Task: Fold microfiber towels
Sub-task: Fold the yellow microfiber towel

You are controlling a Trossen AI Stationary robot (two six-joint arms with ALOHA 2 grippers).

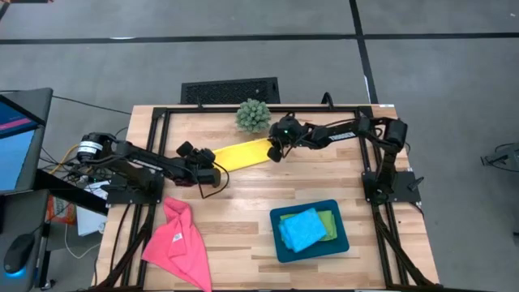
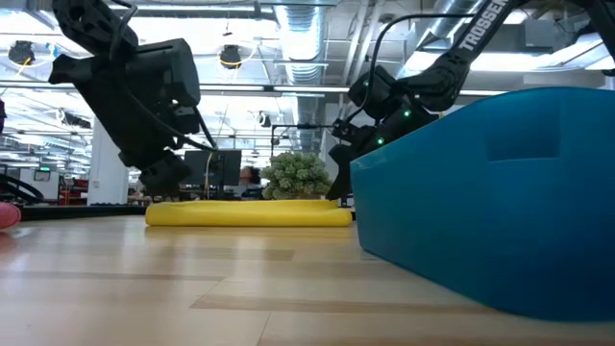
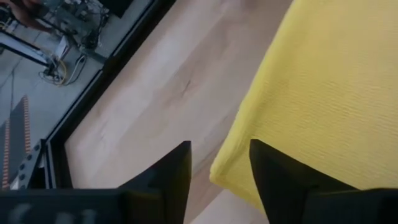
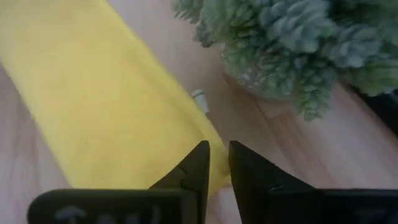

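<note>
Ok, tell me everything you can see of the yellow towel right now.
The yellow towel is a plain, soft cloth with a fine woven texture, folded into a long narrow strip lying flat on the wooden table at a slant. One end lies by the left gripper, whose open fingers straddle its corner; the other lies at the right gripper, fingers slightly parted over its edge, beside the spiky plant. A small white tag sticks out there.

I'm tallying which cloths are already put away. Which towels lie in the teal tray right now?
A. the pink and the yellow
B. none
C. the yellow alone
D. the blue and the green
D: in the high view the blue towel lies on top of the green towel inside the teal tray, while the yellow towel lies on the table between the two grippers and the pink towel lies on the table outside the tray.
</note>
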